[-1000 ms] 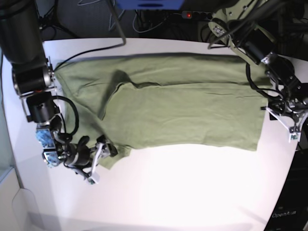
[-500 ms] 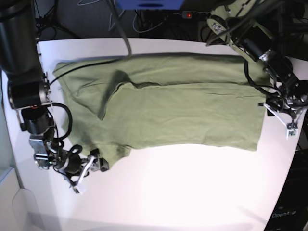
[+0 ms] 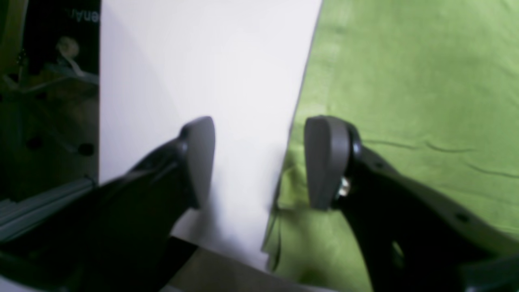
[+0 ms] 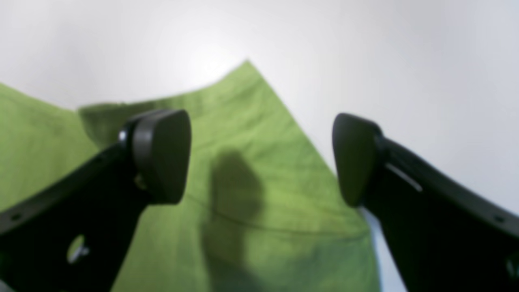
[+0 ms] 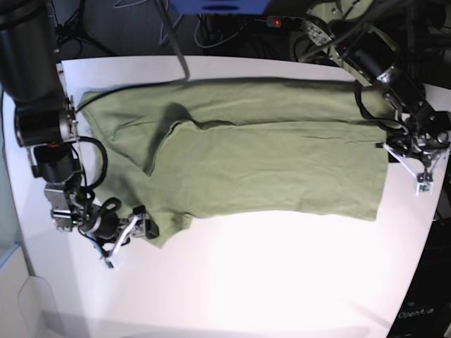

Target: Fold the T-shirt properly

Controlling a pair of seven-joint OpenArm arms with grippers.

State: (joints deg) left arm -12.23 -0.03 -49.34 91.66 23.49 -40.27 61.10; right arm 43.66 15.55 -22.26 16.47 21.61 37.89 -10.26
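Robotics lab, white table (image 5: 282, 282), cables (image 5: 211, 32) behind (power strip lit)

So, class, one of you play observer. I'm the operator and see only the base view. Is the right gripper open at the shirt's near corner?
Observer: Yes. The right wrist view shows the right gripper open, with a pointed corner of the T-shirt below the gap.
Operator: Any cloth pinched?
Observer: None. The cloth lies beneath the pads, and a stitched seam crosses it.
Operator: And the left gripper?
Observer: The left gripper is open too. The shirt's edge runs between its fingers, with one finger over bare table.
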